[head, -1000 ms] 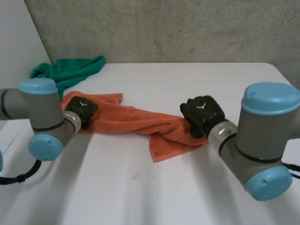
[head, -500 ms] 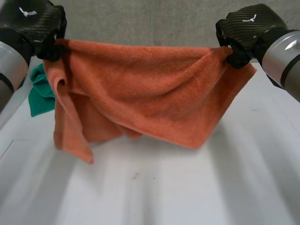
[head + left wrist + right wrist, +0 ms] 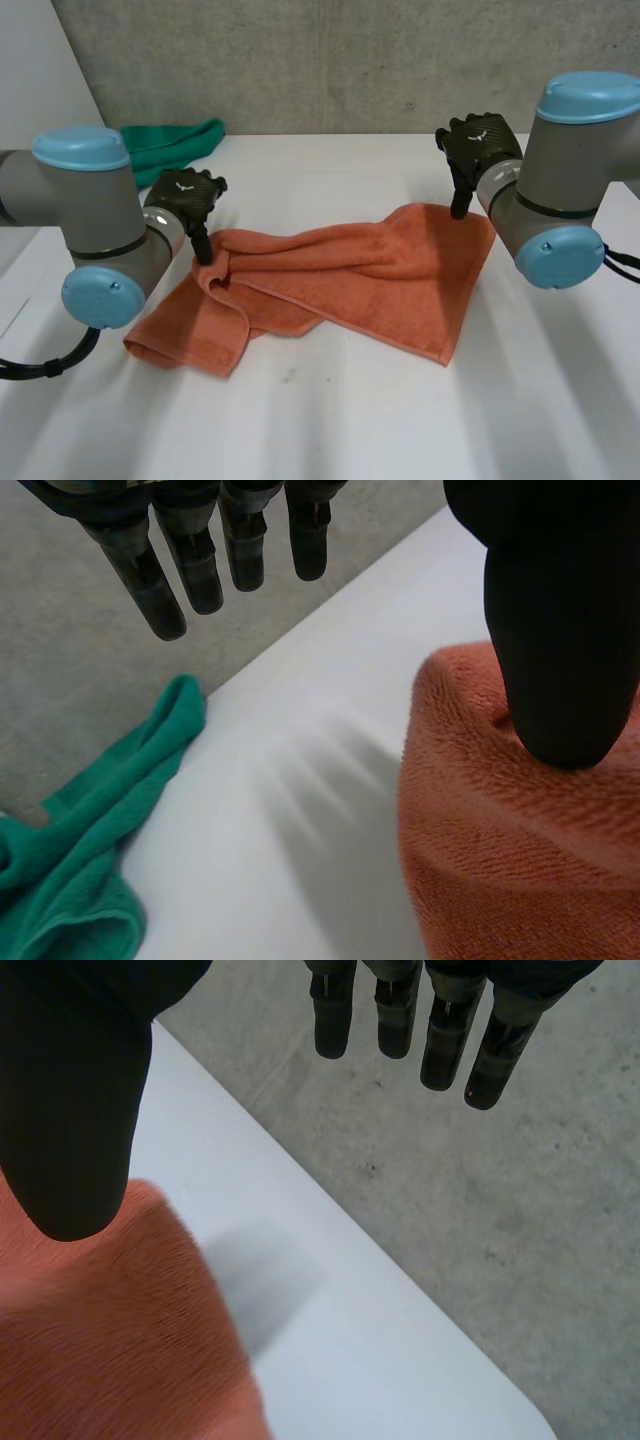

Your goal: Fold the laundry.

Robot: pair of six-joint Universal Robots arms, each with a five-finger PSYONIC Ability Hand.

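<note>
Lying on the white table (image 3: 400, 420) again, the orange towel (image 3: 350, 270) has come down from where both hands held it stretched in the air half a second ago. It now sits a little clear of the green cloth (image 3: 170, 145), on the side toward the robot. It has not landed flat: the end nearest the green cloth is doubled over itself in a rumpled flap, while the end farthest from the green cloth lies fairly smooth. My left hand (image 3: 185, 200) is between the green cloth and the towel, at the rumpled edge. In its wrist view its fingers (image 3: 190, 560) are straight and well away from the thumb (image 3: 560, 630), whose tip just rests on the pile, so it has let go and pinches nothing. My right hand (image 3: 478, 150) is at the corner farthest from the green cloth, its fingers (image 3: 440, 1030) likewise straight and released, its thumb (image 3: 70, 1110) over that corner. I judge the laying-out done but imperfect; the doubled end wants smoothing before any fold.
</note>
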